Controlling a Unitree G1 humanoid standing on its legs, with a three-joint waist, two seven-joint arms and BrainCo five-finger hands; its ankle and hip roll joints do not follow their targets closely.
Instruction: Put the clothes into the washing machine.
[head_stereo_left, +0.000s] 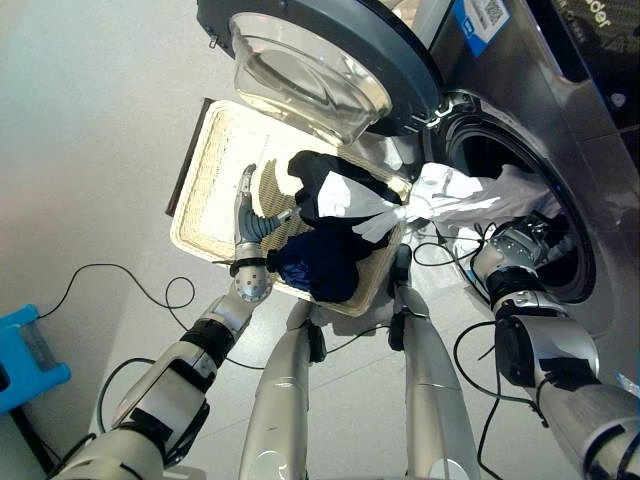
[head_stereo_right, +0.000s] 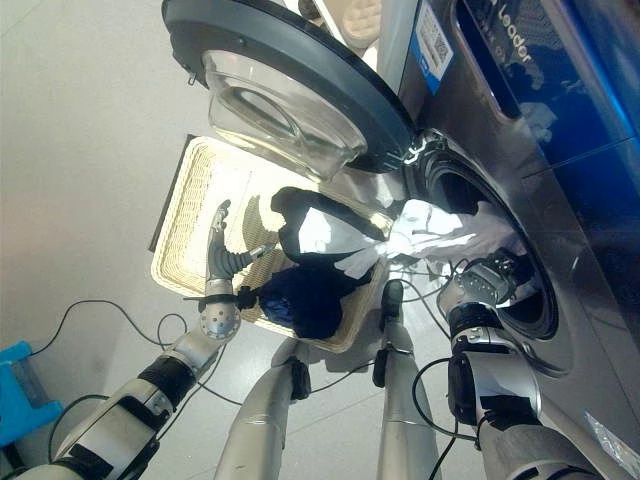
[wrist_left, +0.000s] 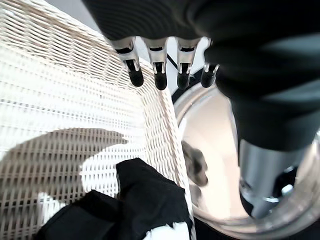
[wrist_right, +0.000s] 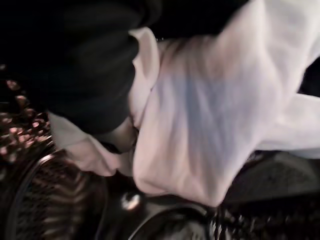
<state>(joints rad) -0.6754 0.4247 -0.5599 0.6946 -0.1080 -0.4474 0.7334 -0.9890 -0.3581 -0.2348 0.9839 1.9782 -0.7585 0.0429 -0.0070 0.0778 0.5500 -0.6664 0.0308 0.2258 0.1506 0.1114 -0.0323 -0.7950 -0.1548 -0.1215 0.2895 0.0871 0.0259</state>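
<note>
A white wicker basket (head_stereo_left: 215, 170) stands on the floor in front of the washing machine's open drum (head_stereo_left: 565, 255). In it lie a black garment (head_stereo_left: 335, 190) and a dark blue garment (head_stereo_left: 320, 265). A white garment (head_stereo_left: 460, 195) stretches from the basket over the drum's rim into the drum; in the right wrist view it (wrist_right: 210, 115) hangs close against the hand's dark cover. My right hand (head_stereo_left: 515, 245) is at the drum's mouth, under that cloth. My left hand (head_stereo_left: 248, 205) hovers open over the basket's bare left part, fingers (wrist_left: 159, 75) straight, beside the black garment (wrist_left: 145, 200).
The machine's round glass door (head_stereo_left: 310, 70) stands open and overhangs the far end of the basket. A blue object (head_stereo_left: 25, 355) sits on the floor at the far left. Light floor lies to the basket's left.
</note>
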